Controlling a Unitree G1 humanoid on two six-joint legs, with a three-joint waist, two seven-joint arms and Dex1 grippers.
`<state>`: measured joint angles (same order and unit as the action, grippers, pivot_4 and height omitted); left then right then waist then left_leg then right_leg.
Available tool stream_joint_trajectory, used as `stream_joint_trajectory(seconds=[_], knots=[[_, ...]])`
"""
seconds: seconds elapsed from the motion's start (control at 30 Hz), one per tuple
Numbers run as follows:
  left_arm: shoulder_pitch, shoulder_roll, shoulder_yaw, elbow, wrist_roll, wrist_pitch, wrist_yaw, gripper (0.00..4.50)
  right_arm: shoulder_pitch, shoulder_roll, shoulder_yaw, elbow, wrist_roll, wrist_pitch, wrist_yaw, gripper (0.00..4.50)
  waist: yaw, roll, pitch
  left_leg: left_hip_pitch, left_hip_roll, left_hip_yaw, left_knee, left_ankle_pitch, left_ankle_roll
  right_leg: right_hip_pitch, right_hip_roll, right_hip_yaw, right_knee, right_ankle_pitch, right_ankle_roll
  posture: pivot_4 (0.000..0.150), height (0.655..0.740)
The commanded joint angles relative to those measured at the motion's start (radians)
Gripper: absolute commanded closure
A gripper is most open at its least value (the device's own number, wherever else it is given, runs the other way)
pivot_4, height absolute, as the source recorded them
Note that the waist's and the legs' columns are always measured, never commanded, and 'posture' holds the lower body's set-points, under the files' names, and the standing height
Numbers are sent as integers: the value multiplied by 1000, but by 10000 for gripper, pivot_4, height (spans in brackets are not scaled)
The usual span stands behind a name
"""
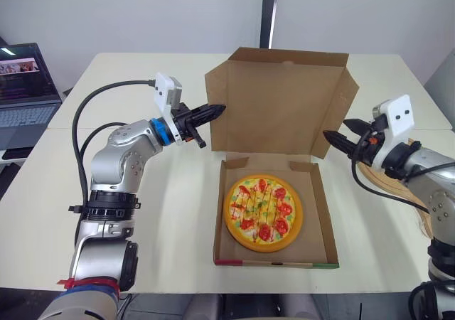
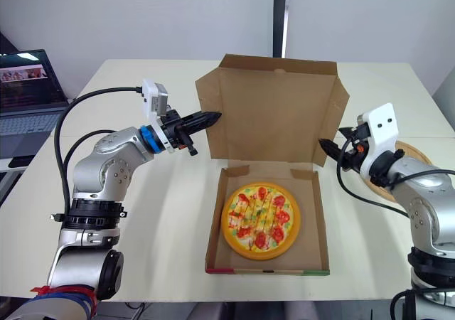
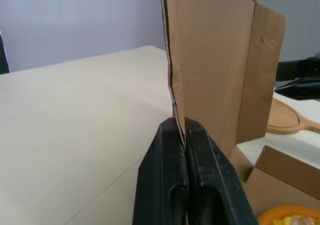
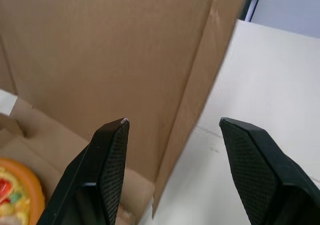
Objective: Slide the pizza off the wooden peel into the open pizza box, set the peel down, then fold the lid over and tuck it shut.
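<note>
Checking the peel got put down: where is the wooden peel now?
The wooden peel lies flat on the table at the robot's right, beside the open pizza box and partly hidden behind the right arm.

I see the pizza box (image 1: 281,107) in plain brown cardboard, with a red-and-green strip along its front edge. The pizza (image 1: 263,212) has an orange-yellow rim, red slices, green flecks and dark lines across its top. The peel (image 3: 287,121) is pale wood, the worktop (image 1: 178,213) cream, and the left gripper (image 1: 222,109) and right gripper (image 4: 172,121) are black.
</note>
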<state>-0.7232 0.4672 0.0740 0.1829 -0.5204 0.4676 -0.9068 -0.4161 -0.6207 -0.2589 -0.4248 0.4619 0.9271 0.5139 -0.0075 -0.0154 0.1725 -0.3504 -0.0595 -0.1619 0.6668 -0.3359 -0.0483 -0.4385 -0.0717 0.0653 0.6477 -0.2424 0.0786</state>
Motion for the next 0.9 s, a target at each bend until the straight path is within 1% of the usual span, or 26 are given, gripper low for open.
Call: stream_joint_trajectory(seconds=[0.03,0.23,0.47,0.67,0.8,0.9], knots=[[-9,-4,-3,-43,12,-29,-4,45000,-24,0,3,-5,1,-36,-12,22911,0,0,0,0,0,0,0,0,0,0,0,0,0,0,0,1500,7341],[-8,-15,-15,-41,33,-51,-9,45000,-46,8,28,45,-24,-83,-39,44628,-1,0,0,-1,0,0,1,0,0,-1,0,0,0,0,0,1500,7341],[-27,-42,-28,-28,82,-90,19,45000,-43,24,51,41,-50,-113,-89,44628,-4,0,0,-2,0,0,1,0,0,-1,0,0,0,0,0,1500,7341],[-89,-108,-60,58,168,-172,79,45000,-38,48,77,17,-121,-158,-159,44628,-3,0,0,-10,-1,-2,10,0,0,-4,0,-2,1,4,1,1500,7341],[-132,-149,-75,121,216,-209,117,45000,-46,65,91,16,-166,-192,-198,44628,-3,0,0,-11,-1,-1,12,0,0,-4,0,-2,0,6,1,1500,7341],[-155,-182,-82,134,254,-215,177,45000,-47,85,98,16,-202,-217,-233,44628,-4,0,0,-11,-1,-1,12,0,0,-5,0,-2,0,6,1,1500,7341]])
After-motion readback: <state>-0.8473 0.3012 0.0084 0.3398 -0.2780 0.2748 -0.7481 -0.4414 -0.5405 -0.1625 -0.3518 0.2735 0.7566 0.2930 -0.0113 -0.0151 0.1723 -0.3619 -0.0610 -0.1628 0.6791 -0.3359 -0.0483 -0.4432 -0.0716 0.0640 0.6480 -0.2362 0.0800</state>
